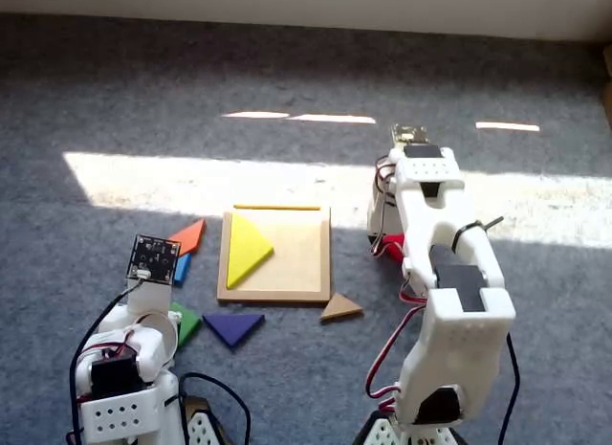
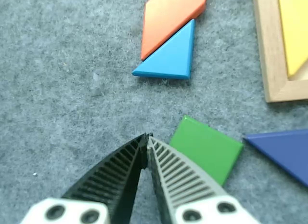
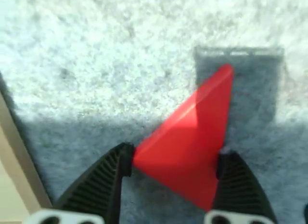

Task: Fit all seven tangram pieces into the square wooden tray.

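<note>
Right wrist view, right gripper (image 3: 174,156) part open around red triangle (image 3: 197,123), left gripper (image 2: 147,138) pressed together beside green piece (image 2: 207,149).

A wide band of sunlight (image 1: 191,182) lies across the grey carpet (image 1: 115,81) through the middle of the high view, from the left side to the right edge. Thin bright streaks sit just above it. The carpet above and below the band is in shade. The wooden tray (image 1: 325,254) sits at the lower edge of the sunny band, mostly in shade. In the right wrist view the sun makes the carpet look almost white. The red triangle (image 3: 192,147) is half bright and half dark, with a square-edged shadow behind it. The left wrist view has soft, even light.
</note>
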Controlling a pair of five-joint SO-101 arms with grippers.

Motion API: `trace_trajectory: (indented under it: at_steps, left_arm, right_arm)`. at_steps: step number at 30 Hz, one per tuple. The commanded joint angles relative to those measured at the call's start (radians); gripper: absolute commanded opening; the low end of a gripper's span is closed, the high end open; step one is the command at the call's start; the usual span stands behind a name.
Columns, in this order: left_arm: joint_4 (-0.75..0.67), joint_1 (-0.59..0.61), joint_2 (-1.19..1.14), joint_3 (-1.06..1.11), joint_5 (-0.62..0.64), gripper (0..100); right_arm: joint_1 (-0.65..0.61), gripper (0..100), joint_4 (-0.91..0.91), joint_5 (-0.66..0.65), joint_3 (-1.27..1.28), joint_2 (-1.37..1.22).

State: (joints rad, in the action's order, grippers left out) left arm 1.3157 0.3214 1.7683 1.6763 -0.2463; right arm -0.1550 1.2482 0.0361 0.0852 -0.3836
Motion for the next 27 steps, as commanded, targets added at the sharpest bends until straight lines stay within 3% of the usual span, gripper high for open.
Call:
trace_trajectory:
  at_steps: [1, 12, 16, 22, 27]
  left_arm:
    - [0.006, 0.012, 0.022, 0.021, 0.006, 1]
    - [0.006, 0.012, 0.022, 0.021, 0.006, 1]
    - [0.006, 0.012, 0.022, 0.021, 0.006, 1]
    - [0.006, 0.012, 0.022, 0.021, 0.006, 1]
    - [0.006, 0.012, 0.022, 0.021, 0.006, 1]
  right_arm:
    - [-0.01, 14.6, 0.01, -0.057, -0.001, 0.111]
    - [-0.133, 14.6, 0.015, -0.21, 0.03, 0.251]
    - [-0.091, 17.0, 0.001, -0.12, 0.031, 0.248]
    - [-0.033, 38.2, 0.001, 0.008, 0.042, 0.219]
    - [-0.031, 38.7, -0.001, 0.008, 0.036, 0.047]
